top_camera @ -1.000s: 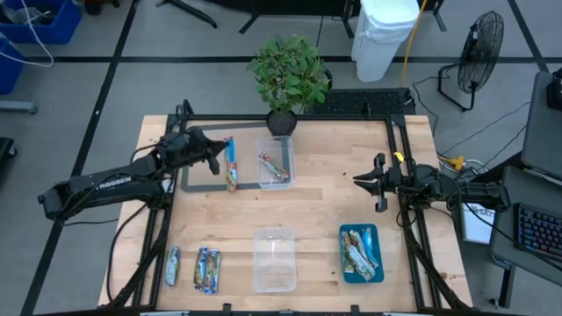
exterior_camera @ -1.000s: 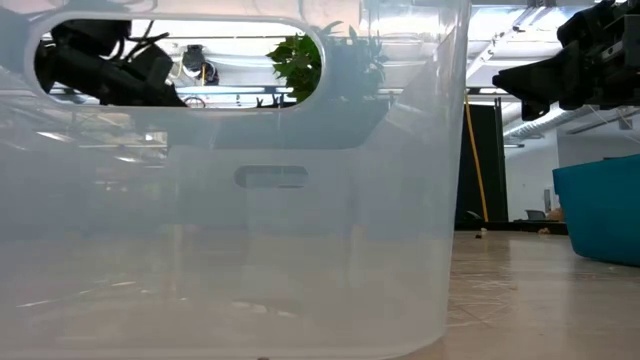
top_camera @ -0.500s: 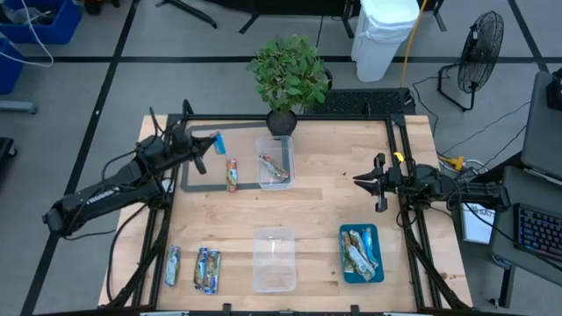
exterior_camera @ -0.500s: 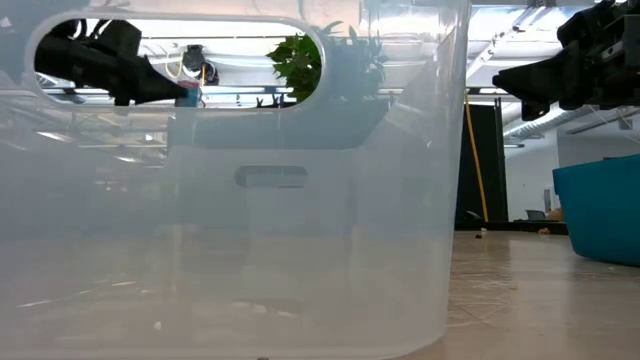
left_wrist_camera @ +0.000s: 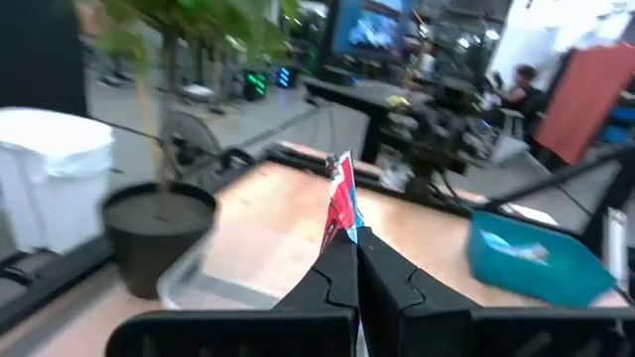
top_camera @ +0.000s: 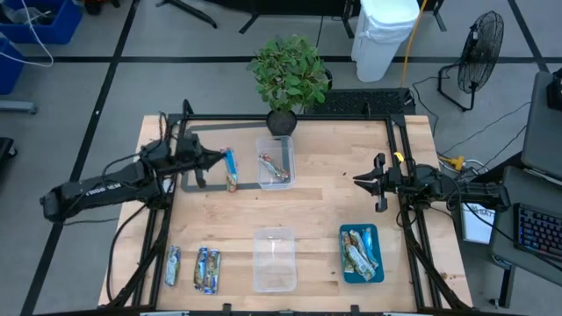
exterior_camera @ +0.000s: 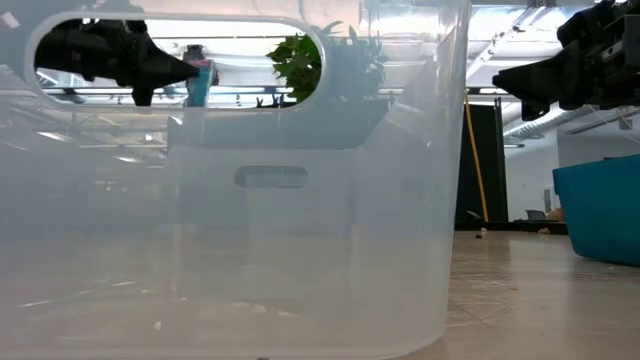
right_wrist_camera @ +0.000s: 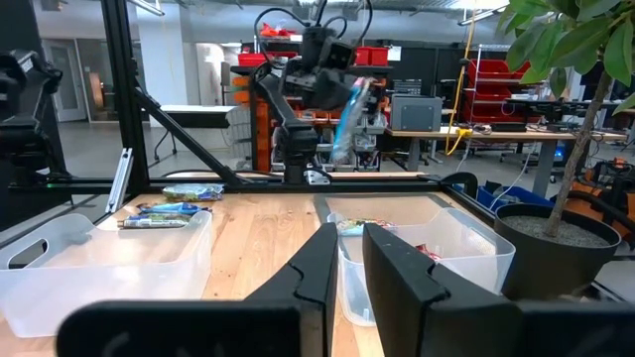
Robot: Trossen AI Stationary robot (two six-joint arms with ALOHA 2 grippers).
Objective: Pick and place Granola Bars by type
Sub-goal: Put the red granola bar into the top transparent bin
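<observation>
Granola bar (top_camera: 230, 161) in a red-blue wrapper hangs above the far-left part of the table (top_camera: 325, 202), pinched by its end in the left gripper (top_camera: 213, 161), whose fingers are clamped together on it. In the left wrist view the bar (left_wrist_camera: 341, 199) stands nearly upright out of the fingertips, long axis vertical; from above it shows foreshortened, running roughly front to back just over another bar (top_camera: 232, 181) lying on the wood at the edge of a grey outline (top_camera: 195, 186). Beside that bar sits a clear tub (top_camera: 275, 161) with a couple of bars in it, and a potted plant (top_camera: 289, 75) stands at the far edge.

Right gripper (top_camera: 368, 182) hovers over the right side of the table, holding nothing — its fingers (right_wrist_camera: 394, 266) sit a little apart.

At the near edge: three bars (top_camera: 196, 267) lie on the wood at the left with long axes front to back, an empty clear tub (top_camera: 274, 259) in the middle, and a teal tray (top_camera: 346, 269) holding several bars.
</observation>
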